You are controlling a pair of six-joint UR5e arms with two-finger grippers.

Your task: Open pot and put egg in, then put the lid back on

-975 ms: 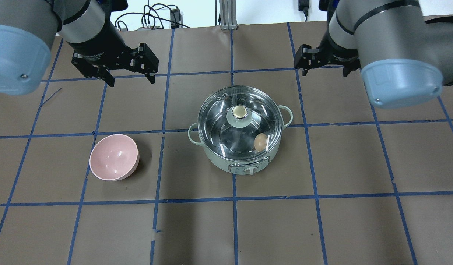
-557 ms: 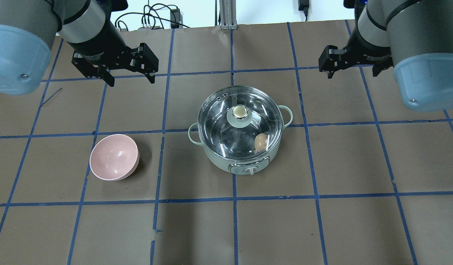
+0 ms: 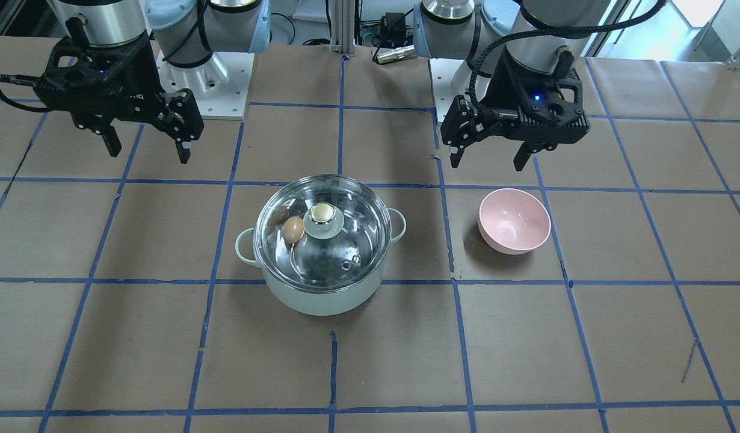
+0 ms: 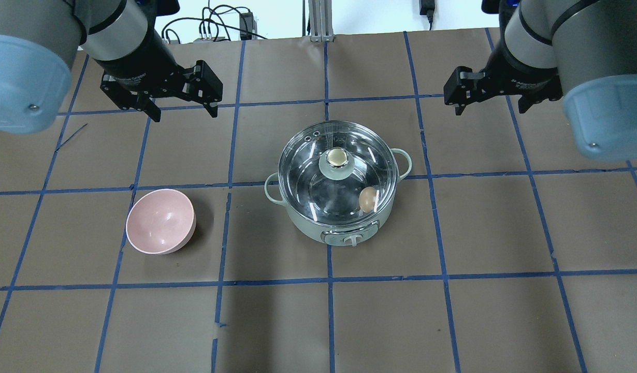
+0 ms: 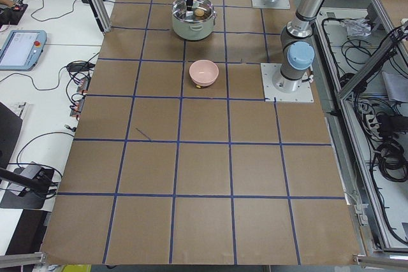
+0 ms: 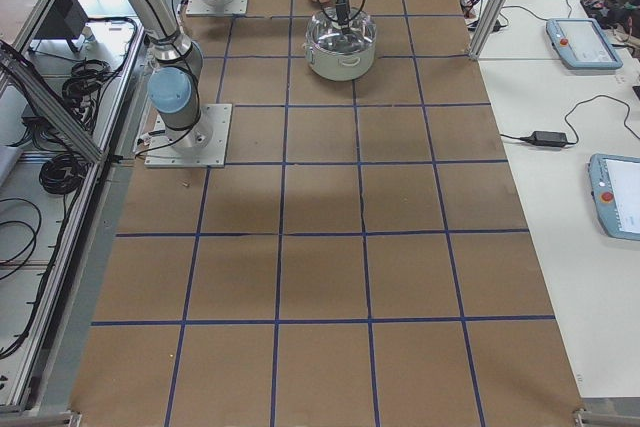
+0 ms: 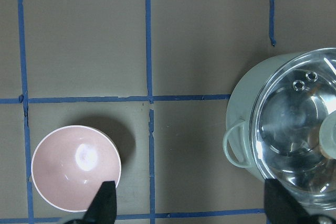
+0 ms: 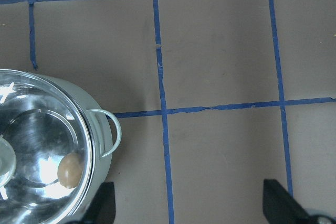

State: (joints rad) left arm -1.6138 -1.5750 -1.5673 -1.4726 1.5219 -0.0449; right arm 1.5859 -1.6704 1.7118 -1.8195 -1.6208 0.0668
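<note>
The mint-green pot [image 4: 344,228] stands mid-table with the glass lid [image 4: 308,155] on it and its golden knob on top. The tan egg [image 4: 367,199] lies inside the pot, seen through the glass, also in the front view [image 3: 292,229] and the right wrist view [image 8: 70,170]. My left gripper [image 4: 179,109] hangs open and empty above the table, back left of the pot. My right gripper [image 4: 492,101] hangs open and empty, back right of the pot. In the front view the pot [image 3: 322,297], left gripper [image 3: 489,157] and right gripper [image 3: 147,146] show with left and right swapped.
An empty pink bowl [image 4: 161,221] sits left of the pot, also in the left wrist view, but right of it in the front view [image 3: 514,221]. The table is brown paper with a blue tape grid. Cables and the arm bases lie along the back edge.
My right gripper has moved to the right and slightly back, away from the pot. The left arm, pot, lid and egg have not moved.
</note>
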